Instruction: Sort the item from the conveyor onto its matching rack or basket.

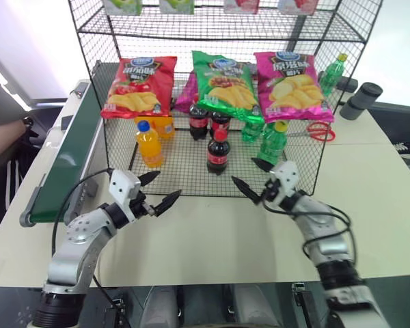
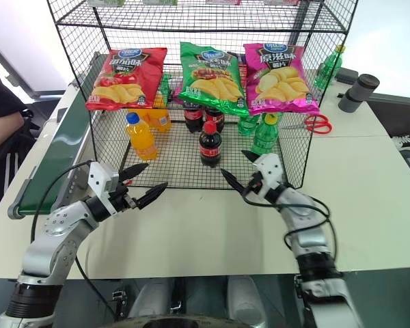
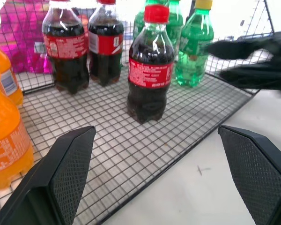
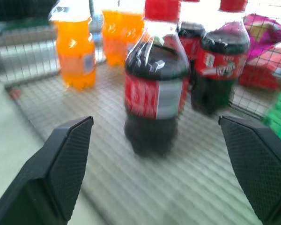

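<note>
The item, a small cola bottle (image 1: 218, 152) with a red cap and red label, stands upright near the front of the bottom tier of the black wire rack (image 1: 184, 174). My right gripper (image 1: 244, 171) hovers open just in front and to the right of it, holding nothing. In the right wrist view the bottle (image 4: 157, 84) stands straight ahead between the spread fingers (image 4: 68, 164). My left gripper (image 1: 165, 186) is open over the table, in front and to the left of the bottle (image 3: 150, 65). The dark green conveyor (image 1: 72, 157) runs along the table's left side.
Behind the item stand two more cola bottles (image 1: 199, 119), orange soda bottles (image 1: 149, 143) to the left and green bottles (image 1: 273, 140) to the right. Red, green and pink chip bags (image 1: 222, 85) hang above. Red scissors (image 1: 321, 130) and a dark cylinder (image 1: 361, 100) lie right; a person's arm (image 1: 3, 143) is left.
</note>
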Tool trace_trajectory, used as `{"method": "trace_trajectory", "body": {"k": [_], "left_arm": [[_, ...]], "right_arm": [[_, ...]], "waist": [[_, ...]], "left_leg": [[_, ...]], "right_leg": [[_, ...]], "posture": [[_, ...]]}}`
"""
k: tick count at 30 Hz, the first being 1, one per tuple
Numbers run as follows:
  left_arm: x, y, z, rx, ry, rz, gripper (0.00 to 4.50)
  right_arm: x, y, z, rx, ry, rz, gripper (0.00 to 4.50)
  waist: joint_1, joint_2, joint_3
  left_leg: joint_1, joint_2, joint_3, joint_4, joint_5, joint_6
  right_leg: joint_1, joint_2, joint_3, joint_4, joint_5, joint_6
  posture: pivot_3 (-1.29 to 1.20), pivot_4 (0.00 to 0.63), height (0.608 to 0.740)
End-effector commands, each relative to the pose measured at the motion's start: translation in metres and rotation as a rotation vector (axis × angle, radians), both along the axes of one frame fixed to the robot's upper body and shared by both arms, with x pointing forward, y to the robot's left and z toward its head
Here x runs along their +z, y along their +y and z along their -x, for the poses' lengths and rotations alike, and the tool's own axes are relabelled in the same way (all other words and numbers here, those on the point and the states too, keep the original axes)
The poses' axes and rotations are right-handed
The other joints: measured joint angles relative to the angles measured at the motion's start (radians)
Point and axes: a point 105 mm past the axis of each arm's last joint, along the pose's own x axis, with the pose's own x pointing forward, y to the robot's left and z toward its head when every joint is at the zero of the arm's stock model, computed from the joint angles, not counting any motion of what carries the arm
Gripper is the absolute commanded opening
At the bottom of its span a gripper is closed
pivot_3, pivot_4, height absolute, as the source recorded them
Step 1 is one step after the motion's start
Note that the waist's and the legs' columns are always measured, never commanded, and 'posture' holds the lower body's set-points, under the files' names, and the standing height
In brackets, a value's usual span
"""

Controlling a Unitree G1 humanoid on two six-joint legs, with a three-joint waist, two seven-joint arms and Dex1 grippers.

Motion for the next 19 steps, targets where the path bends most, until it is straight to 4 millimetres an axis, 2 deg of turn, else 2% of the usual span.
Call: {"method": "trace_trajectory", "body": {"k": [1,6,10,15,19], "left_arm": [[0.006,0.016,-0.004,0.026,-0.011,-0.037,4.50],[0.006,0.038,-0.008,0.060,0.008,-0.094,4.50],[0.006,0.057,-0.009,0.084,0.011,-0.136,4.50],[0.003,0.067,-0.009,0.095,0.024,-0.142,4.50],[0.003,0.066,-0.008,0.081,0.012,-0.137,4.50]], "right_arm": [[0.032,-0.026,0.019,0.005,-0.043,0.026,4.46],[0.047,-0.056,0.051,0.023,0.029,0.090,4.46],[0.055,-0.077,0.064,-0.018,0.069,0.129,4.46],[0.055,-0.083,0.069,-0.043,0.080,0.134,4.46],[0.054,-0.079,0.068,-0.040,0.081,0.133,4.46]], "waist": [[0.003,0.001,0.000],[0.010,0.002,0.000],[0.019,0.002,0.000],[0.030,0.002,0.000],[0.031,0.002,0.000]], "left_leg": [[0.000,0.000,0.000,0.000,0.000,0.000],[0.000,0.000,0.000,0.000,0.000,0.000],[0.000,0.000,0.000,0.000,0.000,0.000],[0.000,0.000,0.001,0.001,0.000,0.000],[-0.001,0.000,0.001,0.001,0.000,0.001]], "right_leg": [[0.000,0.000,0.000,0.000,0.000,0.000],[0.001,0.001,0.000,-0.001,0.000,0.000],[0.001,0.001,0.000,-0.002,0.000,0.000],[0.001,0.001,0.000,-0.003,-0.001,-0.001],[0.001,0.001,0.000,-0.004,0.000,0.000]], "posture": [[0.00,0.150,0.740],[0.00,0.150,0.740],[0.00,0.150,0.740],[0.00,0.150,0.740],[0.00,0.150,0.740]]}}
